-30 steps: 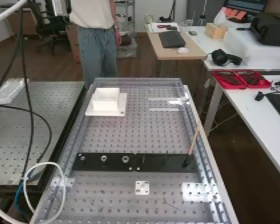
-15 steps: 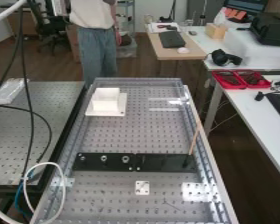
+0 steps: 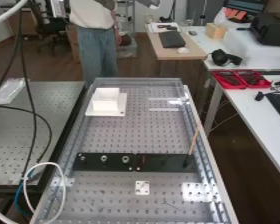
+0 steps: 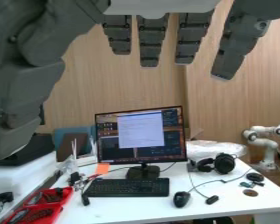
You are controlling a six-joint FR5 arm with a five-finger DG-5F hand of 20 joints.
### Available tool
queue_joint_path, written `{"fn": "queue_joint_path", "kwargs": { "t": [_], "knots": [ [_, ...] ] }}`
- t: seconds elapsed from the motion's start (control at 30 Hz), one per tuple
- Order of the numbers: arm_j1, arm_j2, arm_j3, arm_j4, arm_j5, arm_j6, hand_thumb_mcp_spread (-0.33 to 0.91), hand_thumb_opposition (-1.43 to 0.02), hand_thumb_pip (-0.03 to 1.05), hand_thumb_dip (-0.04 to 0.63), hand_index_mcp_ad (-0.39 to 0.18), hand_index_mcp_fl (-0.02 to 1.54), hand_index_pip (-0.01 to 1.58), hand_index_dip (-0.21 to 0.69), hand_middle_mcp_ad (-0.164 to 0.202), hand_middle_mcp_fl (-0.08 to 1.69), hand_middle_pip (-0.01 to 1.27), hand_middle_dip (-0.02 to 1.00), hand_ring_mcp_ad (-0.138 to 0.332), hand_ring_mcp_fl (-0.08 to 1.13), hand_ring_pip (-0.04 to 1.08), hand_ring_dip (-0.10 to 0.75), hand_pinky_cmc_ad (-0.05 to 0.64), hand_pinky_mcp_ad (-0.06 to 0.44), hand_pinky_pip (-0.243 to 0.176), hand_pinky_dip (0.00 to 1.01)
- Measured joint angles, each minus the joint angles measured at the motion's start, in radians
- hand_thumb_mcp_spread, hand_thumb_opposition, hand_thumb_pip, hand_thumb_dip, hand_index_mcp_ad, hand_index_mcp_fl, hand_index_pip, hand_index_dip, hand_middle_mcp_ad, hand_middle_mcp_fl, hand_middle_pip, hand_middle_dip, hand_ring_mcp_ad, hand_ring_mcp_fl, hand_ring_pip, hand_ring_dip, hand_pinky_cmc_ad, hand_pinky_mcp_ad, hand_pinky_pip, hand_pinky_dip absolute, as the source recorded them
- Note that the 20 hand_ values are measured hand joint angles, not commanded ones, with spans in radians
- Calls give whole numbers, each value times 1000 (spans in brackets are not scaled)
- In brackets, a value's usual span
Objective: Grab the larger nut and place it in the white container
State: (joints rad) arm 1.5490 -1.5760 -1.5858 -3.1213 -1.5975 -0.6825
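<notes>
Compare the high view with its earlier frames. At the top edge, left of centre, you now see more of a grey part (image 3: pixel 105 4) than before. Further right along that edge, you see a pale part (image 3: pixel 149 3) that has newly entered the view; its identity cannot be determined. On the left, note that the hanging black cable (image 3: pixel 33 100) has shifted slightly to the right. On the black plate (image 3: pixel 165 161), observe a small red mark (image 3: pixel 143 160), newly visible near the middle.
</notes>
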Motion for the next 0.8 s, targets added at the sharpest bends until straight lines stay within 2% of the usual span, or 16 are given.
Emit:
{"fn": "queue_joint_path", "kwargs": {
  "t": [0.17,0.23,0.8],
  "knots": [
    [1,0,-5,0,2,2,136,-728,518,30,-54,10,87,-49,40,5,138,206,138,2,103,96,346,314,-73,415],
    [1,0,-8,1,4,6,138,-738,518,30,-58,10,87,-49,52,5,138,206,138,0,103,96,346,311,-87,410],
    [32,11,-66,22,63,-11,145,-740,525,47,-58,10,87,-56,58,5,138,206,138,2,103,96,346,314,-91,410]
  ]
}}
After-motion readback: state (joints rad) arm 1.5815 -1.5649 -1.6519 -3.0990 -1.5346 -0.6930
